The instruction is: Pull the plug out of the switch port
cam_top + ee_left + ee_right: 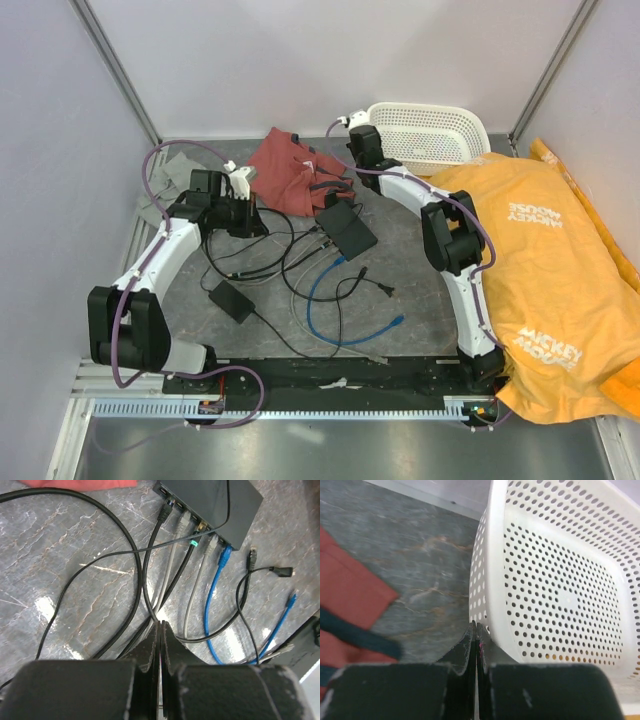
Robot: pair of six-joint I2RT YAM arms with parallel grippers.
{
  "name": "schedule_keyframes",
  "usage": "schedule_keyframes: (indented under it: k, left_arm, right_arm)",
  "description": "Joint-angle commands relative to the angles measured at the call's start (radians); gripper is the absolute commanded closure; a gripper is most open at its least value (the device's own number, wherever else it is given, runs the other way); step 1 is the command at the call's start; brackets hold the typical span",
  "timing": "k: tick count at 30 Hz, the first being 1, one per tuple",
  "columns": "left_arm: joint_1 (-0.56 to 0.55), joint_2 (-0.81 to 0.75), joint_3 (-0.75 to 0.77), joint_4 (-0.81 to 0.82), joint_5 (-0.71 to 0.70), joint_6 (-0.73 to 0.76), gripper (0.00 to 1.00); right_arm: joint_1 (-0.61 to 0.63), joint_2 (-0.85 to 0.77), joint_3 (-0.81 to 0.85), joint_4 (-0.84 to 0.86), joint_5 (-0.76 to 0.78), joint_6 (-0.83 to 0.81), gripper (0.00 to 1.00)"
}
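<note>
The switch (pixel 347 228) is a flat black box lying mid-table, just in front of a red cloth. In the left wrist view the switch (pixel 220 505) lies at the top right with several cables plugged into its near edge: black (pixel 165 512), grey (pixel 181 522), black with a green tag (pixel 194 541), grey (pixel 210 542) and blue (pixel 225 555). My left gripper (pixel 160 625) is shut and empty, hovering over the cables, short of the plugs, left of the switch in the top view (pixel 260 222). My right gripper (pixel 474 626) is shut and empty beside the basket, far behind the switch (pixel 357 132).
A white perforated basket (pixel 430 130) stands at the back right, also in the right wrist view (pixel 490 555). A red cloth (pixel 295 170) lies behind the switch. A yellow shirt (pixel 545 260) covers the right side. A black adapter brick (pixel 231 299) and loose blue cable (pixel 325 300) lie in front.
</note>
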Motion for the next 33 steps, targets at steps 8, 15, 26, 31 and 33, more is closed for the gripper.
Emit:
schedule_keyframes:
  k: [8,15,26,31,33]
  left_arm:
    - [-0.047,0.091,0.02,0.061,0.093,-0.09,0.93]
    - [-0.142,0.203,0.074,0.073,0.072,-0.071,0.72]
    - [-0.191,0.485,0.27,0.09,0.02,-0.09,0.76]
    - [-0.191,0.608,0.425,0.089,0.021,-0.097,0.76]
    - [-0.19,0.663,0.474,0.087,0.015,-0.09,0.76]
  right_arm:
    - [0.044,-0.309,-0.231,-0.272,-0.495,0.054,0.92]
    - [0.039,-0.427,-0.388,-0.473,-0.63,0.091,0.51]
    - [0.033,-0.463,-0.543,-0.478,-0.644,0.148,0.41]
    - [0.02,-0.394,-0.457,-0.487,-0.643,0.153,0.39]
    - [0.021,-0.372,-0.415,-0.492,-0.643,0.153,0.38]
